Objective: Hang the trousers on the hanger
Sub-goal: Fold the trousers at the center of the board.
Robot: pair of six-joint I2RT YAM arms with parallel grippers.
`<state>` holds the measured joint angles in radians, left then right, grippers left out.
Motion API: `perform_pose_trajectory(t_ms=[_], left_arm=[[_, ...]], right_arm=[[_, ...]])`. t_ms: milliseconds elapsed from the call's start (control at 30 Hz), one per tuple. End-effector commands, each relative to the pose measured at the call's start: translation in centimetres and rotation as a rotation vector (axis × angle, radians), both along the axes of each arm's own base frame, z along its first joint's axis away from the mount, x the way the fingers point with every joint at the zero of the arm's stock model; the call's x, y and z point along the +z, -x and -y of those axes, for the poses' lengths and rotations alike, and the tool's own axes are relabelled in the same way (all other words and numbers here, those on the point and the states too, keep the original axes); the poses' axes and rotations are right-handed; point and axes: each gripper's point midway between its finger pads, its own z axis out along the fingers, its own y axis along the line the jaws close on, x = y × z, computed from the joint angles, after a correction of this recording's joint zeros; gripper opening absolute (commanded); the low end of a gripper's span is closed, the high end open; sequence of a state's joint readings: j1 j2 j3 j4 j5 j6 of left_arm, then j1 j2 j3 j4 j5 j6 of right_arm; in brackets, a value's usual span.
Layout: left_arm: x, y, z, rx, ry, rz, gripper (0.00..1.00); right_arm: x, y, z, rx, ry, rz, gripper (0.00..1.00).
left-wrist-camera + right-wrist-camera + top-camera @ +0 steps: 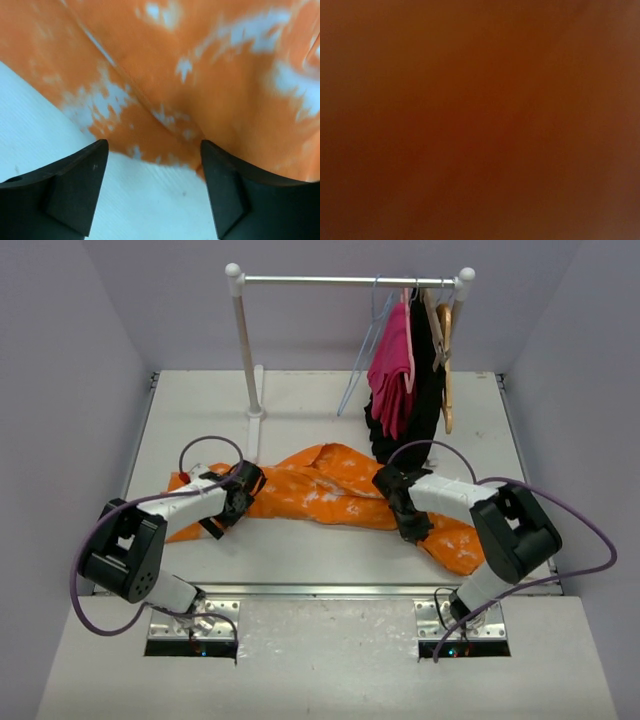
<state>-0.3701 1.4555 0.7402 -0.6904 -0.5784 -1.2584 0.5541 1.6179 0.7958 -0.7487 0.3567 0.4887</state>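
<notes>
Jaws of the left gripper (154, 186) are standing apart over the near left edge of the trousers (330, 490), which are lying across the table (300, 552). The hanger (362, 360) is hanging on the far rail (340, 281). The right gripper (412, 530) is resting on the trousers' right part, jaws together.

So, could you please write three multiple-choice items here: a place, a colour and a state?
1. The trousers lie: A on the table; B on the floor; C in a basket.
2. The garment beside the bare wire hanger is: A green; B pink; C white.
3. The left end effector is: A open; B shut on cloth; C out of view.
A: they are spread across the table. B: it hangs pink next to the hanger. A: its jaws stand apart over the trousers' edge.
</notes>
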Motion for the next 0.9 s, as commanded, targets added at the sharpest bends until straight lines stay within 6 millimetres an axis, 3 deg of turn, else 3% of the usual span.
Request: perform_pose_trajectory(t_ms=[0, 133, 233, 300, 400, 467, 600, 667, 700, 767, 800, 867], left_arm=[[4.7, -2.3, -5.2, 0.158, -0.103, 0.128, 0.67], [8.2, -2.4, -8.8, 0.274, -0.135, 0.195, 0.69], [10.3, -2.8, -9.1, 0.28, -0.121, 0.24, 0.71], [11.9, -4.3, -7.0, 0.172, -0.027, 0.321, 0.77], [12.0, -4.9, -1.8, -0.051, 0.117, 0.376, 0.95], [11.5, -3.8, 2.0, -0.141, 0.21, 0.379, 1.0], [8.5, -1.4, 5.4, -0.168, 0.334, 0.305, 1.0], [6.3, -0.6, 4.6, -0.105, 0.297, 0.225, 1.0], [6.0, -0.8, 4.5, -0.089, 0.287, 0.206, 1.0], [4.9, -0.5, 3.4, -0.05, 0.205, 0.113, 1.0], [4.7, -0.6, 3.0, -0.033, 0.18, 0.1, 1.0], [4.3, -0.7, 2.6, -0.004, 0.157, 0.098, 1.0]], right_arm=[[5.3, -0.8, -2.1, 0.152, 0.05, 0.11, 0.0], [8.3, 0.3, -2.9, 0.326, 0.077, 0.072, 0.0], [8.8, 1.3, -3.6, 0.442, 0.074, 0.041, 0.0], [8.9, 1.9, -5.0, 0.565, 0.024, 0.035, 0.0], [9.3, 1.5, -3.8, 0.63, 0.12, 0.031, 0.0], [10.1, 0.5, -1.8, 0.624, 0.269, 0.017, 0.04], [10.8, -0.8, -0.9, 0.519, 0.273, 0.01, 0.14], [10.6, -0.8, 0.0, 0.459, 0.253, 0.02, 0.39], [10.6, -0.9, 0.1, 0.445, 0.25, 0.026, 0.43], [10.5, -1.2, 1.8, 0.371, 0.238, 0.065, 0.92], [10.7, -1.5, 2.6, 0.32, 0.24, 0.094, 0.99], [11.3, -1.8, 3.0, 0.252, 0.207, 0.132, 0.99]])
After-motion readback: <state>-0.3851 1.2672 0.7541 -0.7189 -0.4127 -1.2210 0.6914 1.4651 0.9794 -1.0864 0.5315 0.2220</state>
